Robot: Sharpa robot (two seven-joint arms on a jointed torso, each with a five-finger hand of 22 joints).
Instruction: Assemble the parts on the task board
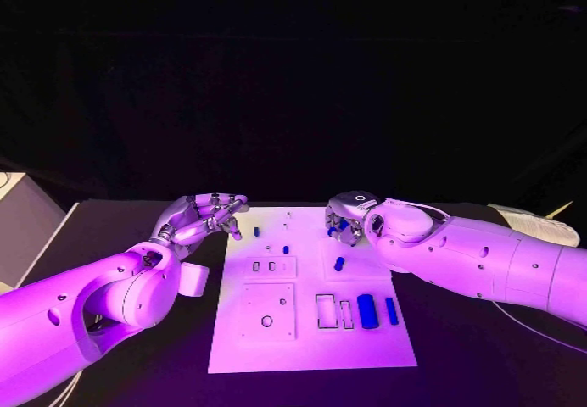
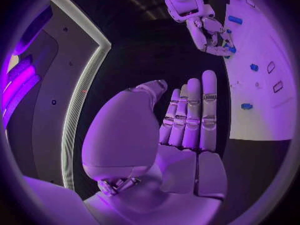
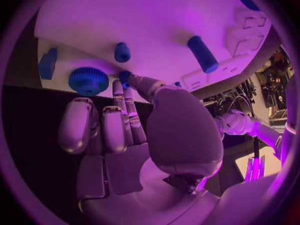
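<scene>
The white task board (image 1: 306, 339) lies in the middle of the black table. My right hand (image 1: 346, 222) is over its far right part, where thumb and a finger pinch a small blue part (image 3: 125, 76). Beside it on the board are a blue gear (image 3: 88, 80), a short blue peg (image 3: 122, 51) and a blue cylinder (image 3: 202, 54). My left hand (image 1: 202, 216) hovers at the board's far left corner. Its fingers (image 2: 194, 115) are stretched out side by side and hold nothing. A small blue part (image 1: 236, 234) lies just beside it.
Nearer me on the board lie a thick blue cylinder (image 1: 367, 310) and a thin blue bar (image 1: 392, 310) next to rectangular slots (image 1: 326, 310). Small blue pieces (image 1: 339, 264) stand mid-board. A pale box (image 1: 25, 225) sits at the table's left, and papers (image 1: 532, 222) at the right.
</scene>
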